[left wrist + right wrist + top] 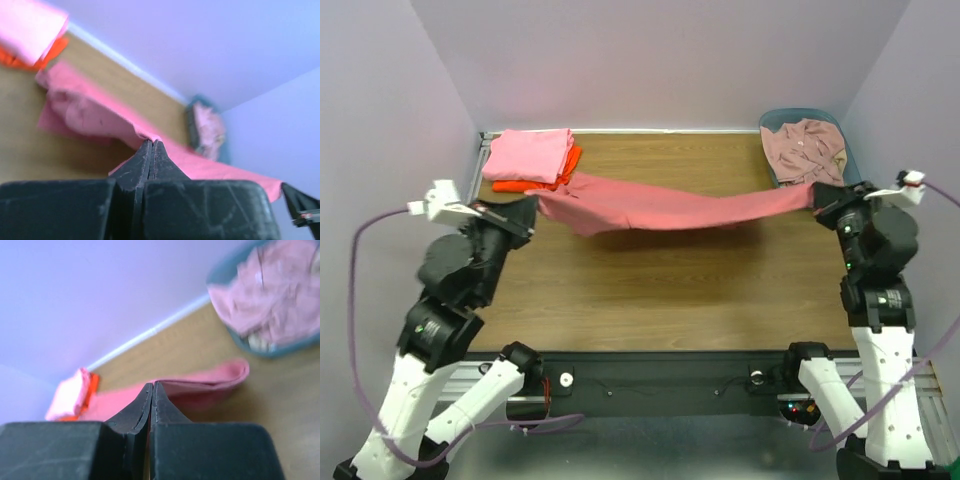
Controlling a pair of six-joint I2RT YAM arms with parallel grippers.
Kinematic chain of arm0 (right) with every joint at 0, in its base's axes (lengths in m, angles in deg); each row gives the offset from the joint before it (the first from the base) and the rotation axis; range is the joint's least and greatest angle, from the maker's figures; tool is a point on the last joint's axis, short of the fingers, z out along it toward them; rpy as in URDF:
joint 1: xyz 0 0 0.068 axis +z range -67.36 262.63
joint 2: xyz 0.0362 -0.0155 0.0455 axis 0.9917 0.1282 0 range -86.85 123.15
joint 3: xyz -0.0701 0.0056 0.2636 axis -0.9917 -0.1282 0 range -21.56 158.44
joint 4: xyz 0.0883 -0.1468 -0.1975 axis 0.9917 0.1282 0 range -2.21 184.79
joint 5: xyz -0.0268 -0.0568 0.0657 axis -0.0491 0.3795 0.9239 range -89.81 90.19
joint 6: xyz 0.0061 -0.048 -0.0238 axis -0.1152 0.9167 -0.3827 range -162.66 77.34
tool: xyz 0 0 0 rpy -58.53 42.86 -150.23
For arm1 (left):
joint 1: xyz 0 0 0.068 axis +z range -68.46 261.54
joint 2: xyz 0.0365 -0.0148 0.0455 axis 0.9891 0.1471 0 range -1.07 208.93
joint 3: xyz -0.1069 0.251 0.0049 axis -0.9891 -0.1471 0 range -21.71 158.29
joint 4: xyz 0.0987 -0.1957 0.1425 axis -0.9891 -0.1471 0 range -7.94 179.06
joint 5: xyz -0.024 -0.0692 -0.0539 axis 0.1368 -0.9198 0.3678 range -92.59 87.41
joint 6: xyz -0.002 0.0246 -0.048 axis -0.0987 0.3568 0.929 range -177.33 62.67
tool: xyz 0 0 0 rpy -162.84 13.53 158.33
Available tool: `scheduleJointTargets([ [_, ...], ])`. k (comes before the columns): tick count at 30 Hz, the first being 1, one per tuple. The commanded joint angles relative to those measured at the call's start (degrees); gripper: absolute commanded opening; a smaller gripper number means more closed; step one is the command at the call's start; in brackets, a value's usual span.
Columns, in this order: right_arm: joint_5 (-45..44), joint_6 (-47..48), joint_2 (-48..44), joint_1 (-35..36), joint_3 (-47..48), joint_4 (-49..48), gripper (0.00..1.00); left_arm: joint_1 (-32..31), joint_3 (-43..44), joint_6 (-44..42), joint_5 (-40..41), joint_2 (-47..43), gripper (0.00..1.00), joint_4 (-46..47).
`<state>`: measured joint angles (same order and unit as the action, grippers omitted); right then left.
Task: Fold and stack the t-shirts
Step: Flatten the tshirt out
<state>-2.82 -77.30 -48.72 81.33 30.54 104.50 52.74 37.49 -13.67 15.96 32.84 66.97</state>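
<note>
Both jaws pinched shut: left gripper (530, 207) and right gripper (818, 198) clamp the coral-red t-shirt (660, 205), stretched left-to-right above the table (670, 300).

No readable text, labels or numbers anywhere.

The table (670, 300) was spanned from side to side by the coral-red t-shirt (660, 208), stretched between the left gripper (532, 207) and the right gripper (817, 200), both clamped on it, so that passage from front to back was barred along that line. The back left corner was occupied by the folded bright pink t-shirt (528, 155) stacked on the orange t-shirt (565, 172), and the back right corner by the basket (800, 114) holding the pale dusty-pink t-shirt (805, 148). Bare wood was left open across the near half and along the back wall between stack and basket.
</note>
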Motion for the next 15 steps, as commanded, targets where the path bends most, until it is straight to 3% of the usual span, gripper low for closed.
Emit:
scheduleJointTargets([
  [1, -3.85, 4.13, -1.39, 0.33, 12.48, 1.91, 0.00, -0.03, 11.35, -5.24, 1.67, -0.78, 0.00, 3.19],
  [7, -2.62, 5.45, 0.37, 0.33, 29.43, 5.69, 0.00, -0.03, 32.25, -10.69, -2.89, 1.51, 0.00, 3.98],
  [15, -0.86, 5.54, -0.16, 0.33, 45.28, 11.50, 0.00, -0.03, 51.70, -14.83, -6.33, 5.72, 0.00, 1.43],
])
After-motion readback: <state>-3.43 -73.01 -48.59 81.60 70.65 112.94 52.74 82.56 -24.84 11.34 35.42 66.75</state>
